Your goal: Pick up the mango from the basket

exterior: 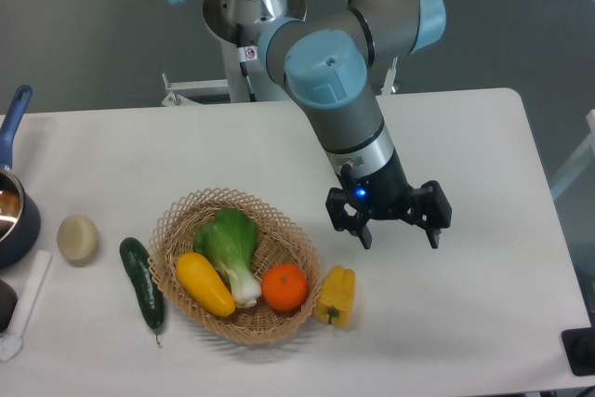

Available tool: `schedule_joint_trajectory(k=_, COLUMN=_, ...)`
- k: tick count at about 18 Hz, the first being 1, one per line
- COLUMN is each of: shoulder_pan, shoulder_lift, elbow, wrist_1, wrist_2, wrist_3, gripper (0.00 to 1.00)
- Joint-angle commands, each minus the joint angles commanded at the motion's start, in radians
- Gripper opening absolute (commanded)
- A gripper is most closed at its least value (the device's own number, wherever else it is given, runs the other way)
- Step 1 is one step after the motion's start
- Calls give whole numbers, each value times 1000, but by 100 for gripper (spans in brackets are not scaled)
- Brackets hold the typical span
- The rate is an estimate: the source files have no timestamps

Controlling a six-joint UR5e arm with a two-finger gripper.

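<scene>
Mango [205, 284] in basket [177, 216], untouched.

Light: bright, even, diffuse, apparently from overhead.
Shadows: soft and faint beneath the shallow tan wicker basket [279, 230] and dark green cucumber [141, 283].
Glare: mild sheen on the white rectangular table [483, 137].
Focus: sharp throughout; no motion blur.

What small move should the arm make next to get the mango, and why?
Probably a sideways move to the left, over the basket. The gripper hangs open above bare table, right of the basket, while the mango lies in its left part beside the leafy green. It should come down only once above the mango.
</scene>
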Motion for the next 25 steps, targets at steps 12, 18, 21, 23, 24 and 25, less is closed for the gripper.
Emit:
schedule_joint_trajectory(k=12, shoulder_pan=-72, shoulder_lift=51, elbow=-146, wrist_1=-2, wrist_2=-17, wrist_3=-250, gripper=100)
schedule_joint_trajectory(k=18, shoulder_pan=-135, shoulder_lift=38, elbow=-153, wrist_1=-12, wrist_2=-104, wrist_3=-553, gripper=100)
schedule_joint_trajectory(k=21, shoulder_pan=-166, shoulder_lift=15, elbow=-158, wrist_1=-14, wrist_2=-187, wrist_3=-685, gripper=100)
schedule_joint_trajectory(k=23, shoulder_pan=-170, shoulder_lift=12, elbow=-161, wrist_1=-17, wrist_2=-236, wrist_3=-721, gripper=100)
schedule_joint_trajectory(k=24, shoulder_pan=-176, shoulder_lift=6, elbow=-160, wrist_1=-23, wrist_2=-250, wrist_3=-722, gripper=100)
schedule_joint_trajectory(k=25, shoulder_pan=-182, shoulder_lift=-1, elbow=-158, wrist_1=-26, wrist_2=-249, wrist_3=-723, gripper=100)
